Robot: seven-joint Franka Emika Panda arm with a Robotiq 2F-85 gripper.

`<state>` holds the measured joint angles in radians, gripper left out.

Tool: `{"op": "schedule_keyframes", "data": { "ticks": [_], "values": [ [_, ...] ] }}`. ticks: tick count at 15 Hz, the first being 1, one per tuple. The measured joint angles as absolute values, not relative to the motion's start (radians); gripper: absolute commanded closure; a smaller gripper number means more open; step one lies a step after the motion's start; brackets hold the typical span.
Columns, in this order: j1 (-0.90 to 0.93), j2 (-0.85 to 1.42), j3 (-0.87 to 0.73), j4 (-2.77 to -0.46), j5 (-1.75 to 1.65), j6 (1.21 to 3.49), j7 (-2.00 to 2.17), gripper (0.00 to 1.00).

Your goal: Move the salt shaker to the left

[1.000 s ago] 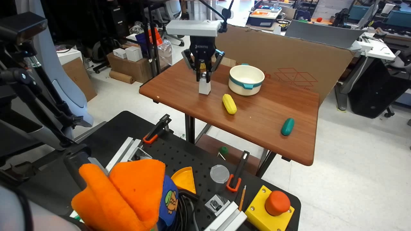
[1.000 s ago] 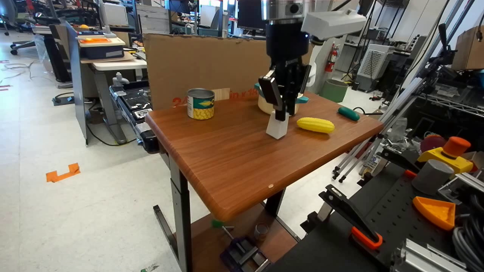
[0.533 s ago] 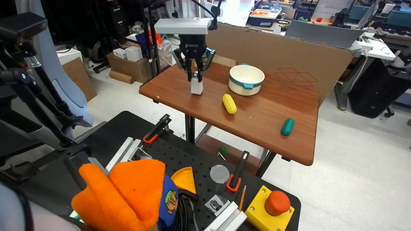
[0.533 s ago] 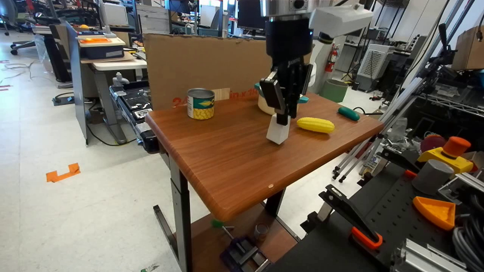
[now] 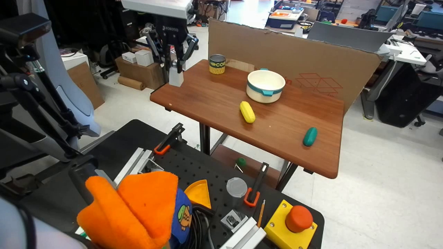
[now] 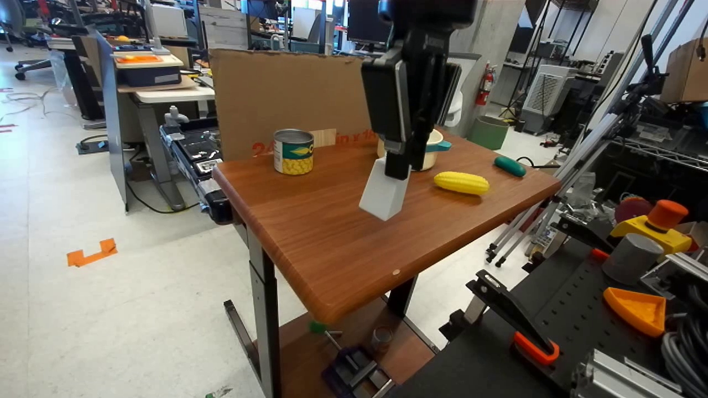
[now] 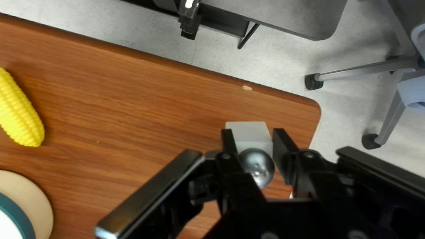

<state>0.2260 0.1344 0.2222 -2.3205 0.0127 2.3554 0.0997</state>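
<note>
Salt shaker (image 5: 176,77) hangs in the air, upper left of the frame in an exterior view, pinched between the jaws of my gripper (image 7: 254,136). I should lower it slowly and straight, away from the edge of the table (image 5: 207,107), and let go only when its bottom sits flat.

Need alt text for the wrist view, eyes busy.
The gripper holds a white, silver-topped salt shaker above a wooden tabletop, near its rounded corner. Cut off at left: a yellow corn cob and, below it, a cream-and-teal pot.
</note>
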Motion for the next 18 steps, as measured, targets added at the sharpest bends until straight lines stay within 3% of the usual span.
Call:
{"op": "schedule_keyframes", "data": {
  "ticks": [10, 11, 12, 17, 18],
  "values": [
    [0.227, 0.288, 0.226, -2.236, 0.026, 2.359, 0.170, 0.84],
    [0.229, 0.316, 0.224, -2.219, 0.025, 2.361, 0.181, 0.47],
    [0.234, 0.334, 0.222, -2.201, 0.025, 2.366, 0.196, 0.33],
    [0.255, 0.369, 0.209, -2.169, 0.030, 2.329, 0.255, 0.03],
    [0.255, 0.356, 0.211, -2.173, 0.034, 2.292, 0.250, 0.00]
  ]
}}
